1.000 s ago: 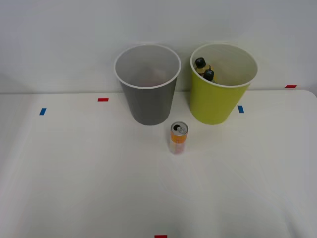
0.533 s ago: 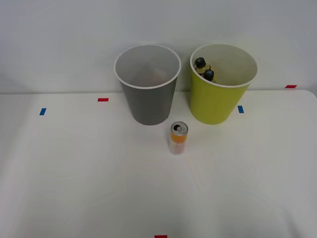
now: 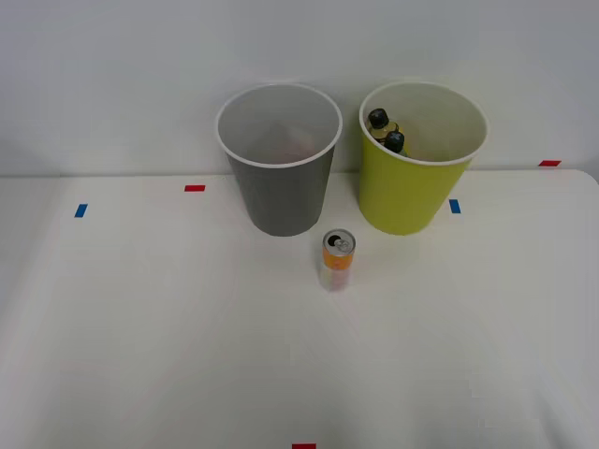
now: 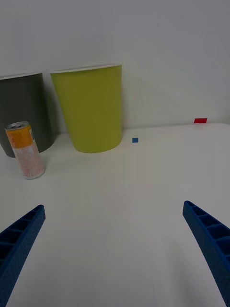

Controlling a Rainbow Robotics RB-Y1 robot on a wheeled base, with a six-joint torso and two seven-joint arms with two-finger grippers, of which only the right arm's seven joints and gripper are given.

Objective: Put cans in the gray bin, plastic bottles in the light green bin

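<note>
Can [image 3: 338, 260] stood upright on the white table [image 3: 168, 337], just in front of the gap between the two bins, nearer the gray bin [image 3: 279, 164] than the green bin [image 3: 419, 159], touching neither. Silver top with pull tab faced up; sides orange above, pale pink below. Two bottles [image 3: 387, 132] with black caps sat inside the green bin, leaning at its left inner wall. Gray bin's pale interior showed nothing clear. Both bins stood side by side at the table's far edge, close to a plain pale wall [image 3: 122, 75].

Small tape marks lay on the table: red and blue squares to the left, blue and red to the right, one red at the near edge.

Wrist view: right gripper [image 4: 115, 249] was spread wide, blue ribbed fingers [image 4: 19, 240] at both corners, nothing between them, low over bare table, well short of the can [image 4: 25, 149].
</note>
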